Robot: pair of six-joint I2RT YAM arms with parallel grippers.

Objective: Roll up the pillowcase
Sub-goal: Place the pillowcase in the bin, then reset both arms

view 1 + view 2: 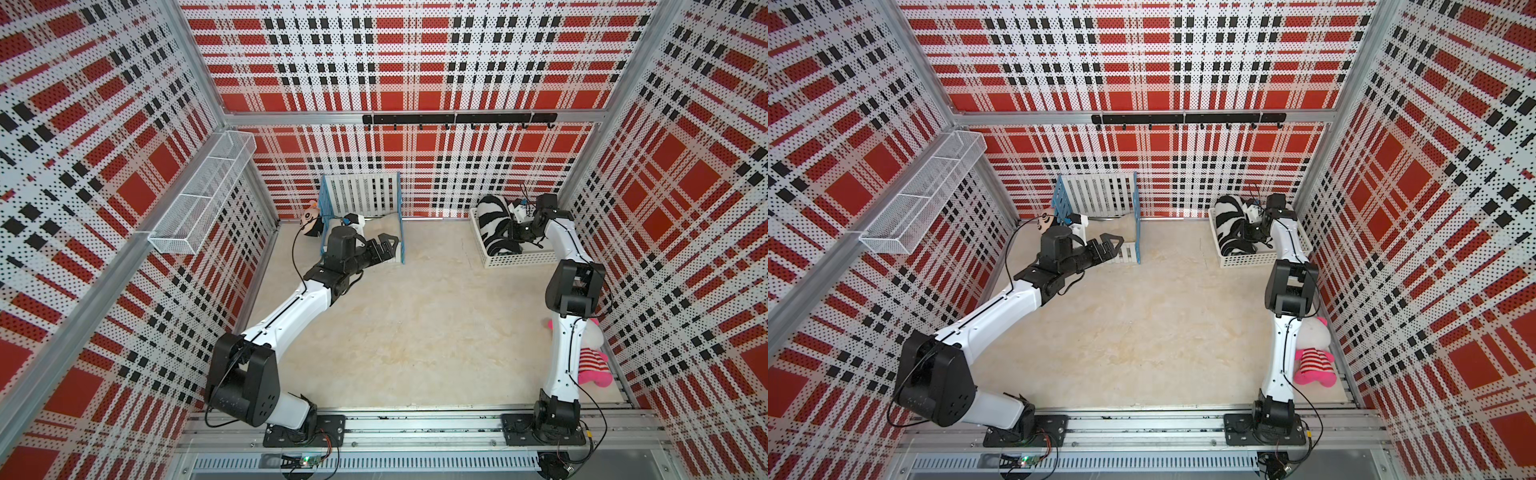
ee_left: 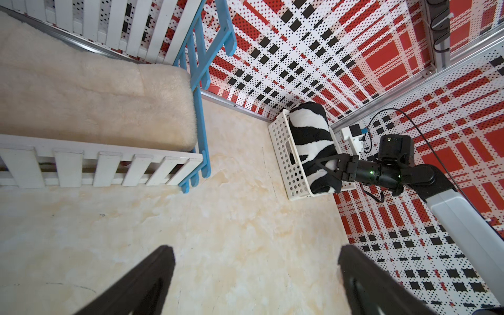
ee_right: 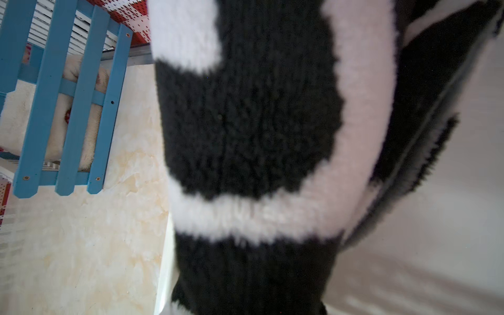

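Rolling looks done: the pillowcase (image 2: 308, 136), 1 roll, lies in the basket (image 2: 283, 152), the right gripper (image 2: 324, 169) pinching it (left gripper (image 2: 256, 248) wide, empty). Next: release.

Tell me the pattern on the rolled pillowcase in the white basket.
Black-and-white zebra stripes cover the pillowcase; the left wrist view shows them best.

The pillowcase (image 1: 493, 220) was zebra-striped, black and white; the basket (image 1: 513, 260) white; the walls (image 1: 415, 62) red, white and black plaid; the cushion (image 2: 95, 95) cream; the toy (image 1: 591, 360) pink-striped.
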